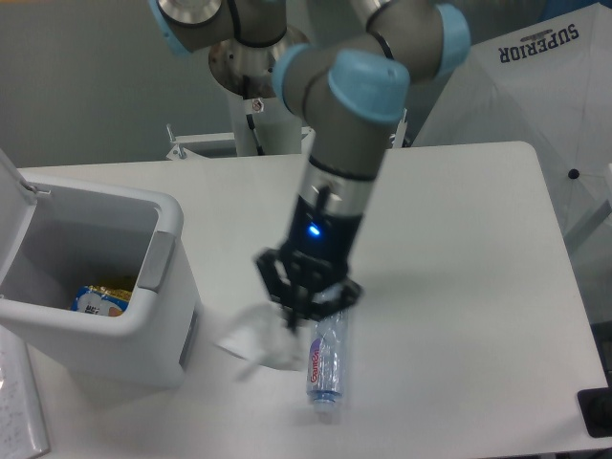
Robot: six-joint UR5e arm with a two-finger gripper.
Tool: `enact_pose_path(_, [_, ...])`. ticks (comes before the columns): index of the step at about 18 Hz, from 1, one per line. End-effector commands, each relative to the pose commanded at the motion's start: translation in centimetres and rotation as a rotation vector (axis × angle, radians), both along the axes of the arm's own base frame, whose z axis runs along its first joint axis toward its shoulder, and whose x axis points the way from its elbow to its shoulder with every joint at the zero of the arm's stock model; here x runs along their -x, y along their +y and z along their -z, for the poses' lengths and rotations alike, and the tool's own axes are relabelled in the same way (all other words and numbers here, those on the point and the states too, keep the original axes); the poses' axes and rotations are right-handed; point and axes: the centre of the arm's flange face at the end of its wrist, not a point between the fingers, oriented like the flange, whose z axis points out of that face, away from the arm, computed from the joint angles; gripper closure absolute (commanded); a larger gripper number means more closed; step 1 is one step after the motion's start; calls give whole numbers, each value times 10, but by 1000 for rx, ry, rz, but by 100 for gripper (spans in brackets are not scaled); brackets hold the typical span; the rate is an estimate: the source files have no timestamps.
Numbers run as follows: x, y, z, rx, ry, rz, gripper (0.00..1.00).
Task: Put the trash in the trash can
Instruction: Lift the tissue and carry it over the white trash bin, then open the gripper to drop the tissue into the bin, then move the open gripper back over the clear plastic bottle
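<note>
— So how is that crumpled wrapper going to handle?

— Lightly, I'd judge: it is looking thin, soft and floppy, so a pinch anywhere on its bunched middle should do, though it could slip or flutter. It is hanging blurred just under the gripper, above the table, between the trash can and the bottle.

— And the bottle?

— It is lying on the table below the gripper, clear, with its label toward the near end; probably light and springy, best taken across the middle.

— Is the gripper holding?

— Its fingers are looking drawn narrow on the wrapper's upper edge, though blur is hiding the contact itself.

— And the can?

— Its lid is standing open, with a yellow packet already inside.
</note>
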Motion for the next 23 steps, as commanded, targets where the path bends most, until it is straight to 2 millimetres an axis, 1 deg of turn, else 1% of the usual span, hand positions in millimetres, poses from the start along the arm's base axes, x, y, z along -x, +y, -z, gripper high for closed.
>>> enact_pose_path(2, [-22, -1, -16, -30, -7, 24, 100])
enact_pose_path(3, [-35, 1, -21, -34, -3, 43, 100])
enact_pose_path(5, [-62, 8, -15, -27, -10, 85, 100])
enact_pose_path(6, [-72, 6, -15, -25, -10, 97, 100])
enact_pose_path(8, [-82, 3, 1, -6, -25, 109, 100])
enact_pose_path(9, [-91, 2, 5, 2, -33, 119, 100])
enact_pose_path(10, [-101, 2, 15, 15, -45, 134, 98])
enact_pose_path(11, [-111, 1, 21, 24, -52, 147, 92])
enact_pose_path(12, [-116, -1, 26, 29, -55, 155, 73])
enact_pose_path(13, [-118, -3, 30, 28, -46, 165, 25])
enact_pose_path(14, [-118, -3, 30, 23, -29, 179, 0])
enact_pose_path(17, [-116, -4, 28, 18, -20, 182, 0])
enact_pose_path(20, [-106, -4, 15, -1, -1, 167, 0])
enact_pose_path(23, [-87, -8, -5, -27, 27, 136, 0])
